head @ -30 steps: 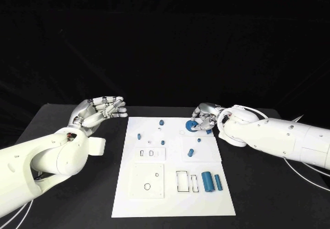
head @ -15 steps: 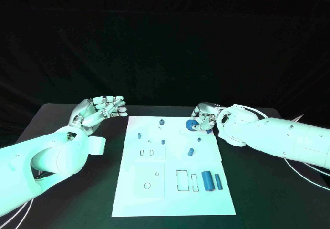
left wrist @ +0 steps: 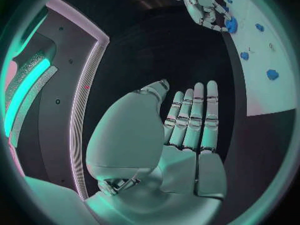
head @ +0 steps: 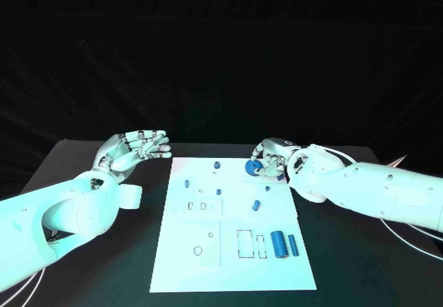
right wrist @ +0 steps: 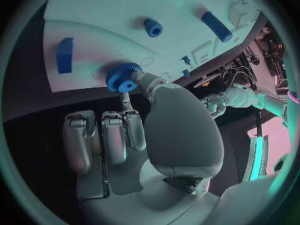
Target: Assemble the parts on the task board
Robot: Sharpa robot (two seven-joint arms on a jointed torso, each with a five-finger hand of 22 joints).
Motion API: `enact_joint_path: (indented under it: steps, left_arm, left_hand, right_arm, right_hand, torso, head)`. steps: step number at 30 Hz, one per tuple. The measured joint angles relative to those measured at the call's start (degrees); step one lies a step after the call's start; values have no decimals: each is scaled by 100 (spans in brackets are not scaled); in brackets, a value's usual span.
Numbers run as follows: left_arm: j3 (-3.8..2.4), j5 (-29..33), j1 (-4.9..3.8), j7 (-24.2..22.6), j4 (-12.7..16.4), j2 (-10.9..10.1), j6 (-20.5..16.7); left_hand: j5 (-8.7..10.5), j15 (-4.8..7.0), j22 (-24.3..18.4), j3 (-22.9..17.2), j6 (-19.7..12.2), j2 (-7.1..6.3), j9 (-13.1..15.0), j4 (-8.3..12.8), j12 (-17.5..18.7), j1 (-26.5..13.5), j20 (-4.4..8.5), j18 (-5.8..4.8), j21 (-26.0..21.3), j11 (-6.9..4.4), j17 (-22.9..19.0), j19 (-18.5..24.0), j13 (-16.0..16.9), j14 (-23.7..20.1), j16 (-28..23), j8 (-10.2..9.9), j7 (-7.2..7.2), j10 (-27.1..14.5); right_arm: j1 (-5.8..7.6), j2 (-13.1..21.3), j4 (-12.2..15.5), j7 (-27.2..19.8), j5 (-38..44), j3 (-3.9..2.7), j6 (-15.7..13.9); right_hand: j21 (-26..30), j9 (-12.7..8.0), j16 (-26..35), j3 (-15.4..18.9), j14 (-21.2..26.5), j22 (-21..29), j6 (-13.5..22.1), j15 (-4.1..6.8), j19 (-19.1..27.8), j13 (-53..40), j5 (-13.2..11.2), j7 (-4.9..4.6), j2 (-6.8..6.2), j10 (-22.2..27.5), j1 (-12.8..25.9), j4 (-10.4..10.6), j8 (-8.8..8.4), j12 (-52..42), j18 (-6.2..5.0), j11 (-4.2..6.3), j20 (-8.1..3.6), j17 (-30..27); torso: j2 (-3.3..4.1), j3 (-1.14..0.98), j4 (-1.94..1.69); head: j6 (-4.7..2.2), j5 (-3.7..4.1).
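A small blue gear point(right wrist: 124, 78) was pinched between the thumb and a fingertip of the right hand point(head: 271, 162), the other fingers point(right wrist: 103, 135) lying curled side by side below it. The gear was held over the far right part of the task board point(head: 231, 268), just above a faint round mark on the white surface; whether it touched the board could not be told from the wrist view. Just beyond the gear a short blue peg point(right wrist: 152, 27) was seen standing on the board, and to one side of the hand a blue block point(right wrist: 64, 55) lay flat. Farther from the hand a blue cylinder point(right wrist: 217, 26) was set among the recesses.

Nearer the robot than the right hand, two blue cylinders point(head: 284, 244) lay side by side close to the board's right edge, beside a rectangular slot point(head: 244, 243).

The left hand point(head: 135, 147) was held off the board's far left corner, raised, released, with fingers point(left wrist: 195, 117) extended together and nothing grasped in it.
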State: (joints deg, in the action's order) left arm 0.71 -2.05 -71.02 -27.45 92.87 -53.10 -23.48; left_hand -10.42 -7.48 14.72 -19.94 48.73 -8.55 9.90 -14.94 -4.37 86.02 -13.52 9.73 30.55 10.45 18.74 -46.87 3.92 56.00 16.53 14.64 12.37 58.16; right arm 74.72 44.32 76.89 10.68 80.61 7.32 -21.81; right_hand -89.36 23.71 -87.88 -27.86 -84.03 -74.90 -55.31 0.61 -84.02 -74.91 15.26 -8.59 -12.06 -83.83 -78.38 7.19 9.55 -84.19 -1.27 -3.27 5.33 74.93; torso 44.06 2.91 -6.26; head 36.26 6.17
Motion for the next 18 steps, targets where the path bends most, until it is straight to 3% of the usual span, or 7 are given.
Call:
enact_joint_path:
  steps: [2,4,9,18]
  left_arm:
    - [0,0,0,1,-1,2,1]
    - [0,0,0,2,-1,3,1]
    - [0,1,0,5,-1,10,3]
    - [0,1,0,8,-1,42,7]
  left_hand:
    - [0,0,0,-1,0,0,0,1,0,0,0,0,0,0,1,0,0,0,0,0,0,0]
    - [0,0,5,-17,0,0,0,17,0,0,0,0,0,0,10,0,0,0,0,0,0,0]
    - [0,0,6,-17,0,0,-1,17,0,0,0,1,0,0,10,0,0,0,0,0,0,0]
    - [0,0,5,-16,0,0,-2,17,0,0,0,0,0,0,10,0,0,0,0,0,0,0]
  right_arm:
    - [6,-4,94,16,33,-1,-94]
    - [12,-21,204,46,69,-3,-196]
    - [19,-193,423,145,155,-4,-374]
    - [-8,-693,424,339,378,-2,-506]
  right_hand:
    - [-15,0,0,-8,0,0,0,0,0,0,-7,0,5,-5,42,7,0,0,7,5,0,0]
    - [-36,0,0,-17,0,0,0,0,0,0,-11,0,6,-21,82,-1,0,0,89,21,0,0]
    - [-45,0,0,-47,0,-4,0,0,0,0,-20,0,20,-21,96,0,0,0,89,21,0,-1]
    - [-44,0,0,-64,0,-4,-1,0,0,1,-55,1,14,-21,150,-2,0,0,88,21,0,-1]
  torso:
    - [0,0,1]
    - [0,0,2]
    - [0,0,-2]
    - [0,5,-20]
  head:
    - [-3,-3]
    - [-8,-9]
    - [-13,-28]
    - [-13,-39]
